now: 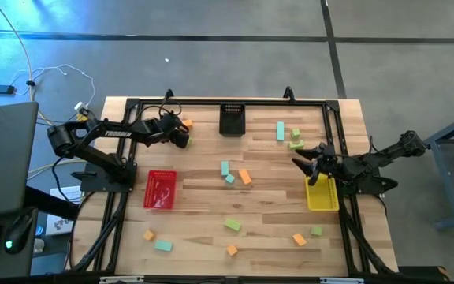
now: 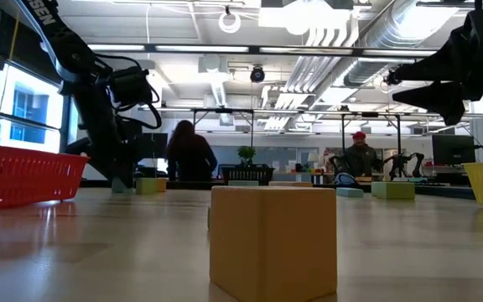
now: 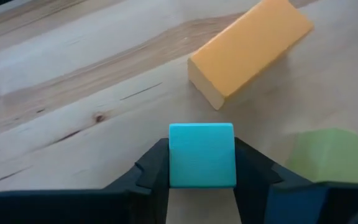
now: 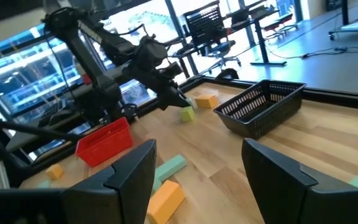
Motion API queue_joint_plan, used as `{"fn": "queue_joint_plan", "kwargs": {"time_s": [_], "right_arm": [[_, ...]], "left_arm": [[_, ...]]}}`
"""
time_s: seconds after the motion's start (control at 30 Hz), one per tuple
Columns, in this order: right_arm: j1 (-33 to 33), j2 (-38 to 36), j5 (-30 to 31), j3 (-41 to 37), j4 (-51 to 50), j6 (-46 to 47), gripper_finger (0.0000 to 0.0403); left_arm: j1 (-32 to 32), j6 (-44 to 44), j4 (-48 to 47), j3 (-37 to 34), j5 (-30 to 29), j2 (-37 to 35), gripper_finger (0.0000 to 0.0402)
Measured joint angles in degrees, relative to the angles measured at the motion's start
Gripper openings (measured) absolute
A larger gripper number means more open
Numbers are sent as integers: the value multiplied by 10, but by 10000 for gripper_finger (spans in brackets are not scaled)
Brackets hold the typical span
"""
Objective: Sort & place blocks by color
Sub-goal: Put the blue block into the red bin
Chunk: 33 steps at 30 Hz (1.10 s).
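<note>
My left gripper [image 3: 202, 163] is shut on a mint-teal block [image 3: 202, 146] near the table's far left, by the black bin. An orange bar [image 3: 250, 50] and a lime green block [image 3: 331, 155] lie on the wood just beyond it. In the high view this gripper [image 1: 181, 140] sits next to that orange bar [image 1: 186, 124]. My right gripper [image 4: 197, 171] is open and empty, hovering above the yellow bin [image 1: 321, 194] at the table's right. Other orange, green and teal blocks lie scattered flat on the table, such as a teal bar [image 1: 280, 131] and a green one [image 1: 232, 225]. My left gripper pinches the mint-teal block [image 3: 202, 134] between its two fingers [image 3: 155, 168], one on each of two opposite side faces. The block's square face points at the camera. The fingers come slanting down from the table's left. Whether the block is clear of the wood, I cannot tell.
A red bin [image 1: 160, 189] stands near the left arm's base and a black mesh bin [image 1: 232, 118] at the far edge's middle. An orange block [image 2: 273, 239] fills the low view's foreground. People and other rigs show in the room behind.
</note>
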Motion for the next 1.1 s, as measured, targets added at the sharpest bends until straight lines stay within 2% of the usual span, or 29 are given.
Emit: {"fn": "queue_joint_plan", "kwargs": {"time_s": [0.23, 0.47, 0.7, 0.93, 1.1], "right_arm": [[0, 0, 27, 0, 1, 12, 224], [0, 0, 49, 10, 4, 12, 224], [0, 0, 71, 32, 5, -5, 224], [0, 1, 87, 46, 5, -20, 224], [0, 5, 89, 57, 6, -20, 224]], "left_arm": [[-1, 32, -24, -1, 49, -35, 105], [-24, 42, -109, -1, 69, -127, 106], [-86, 42, -165, -1, 162, -235, 106], [-159, 41, -279, 6, 214, -312, 106], [-207, 18, -365, 41, 219, -344, 106]]}}
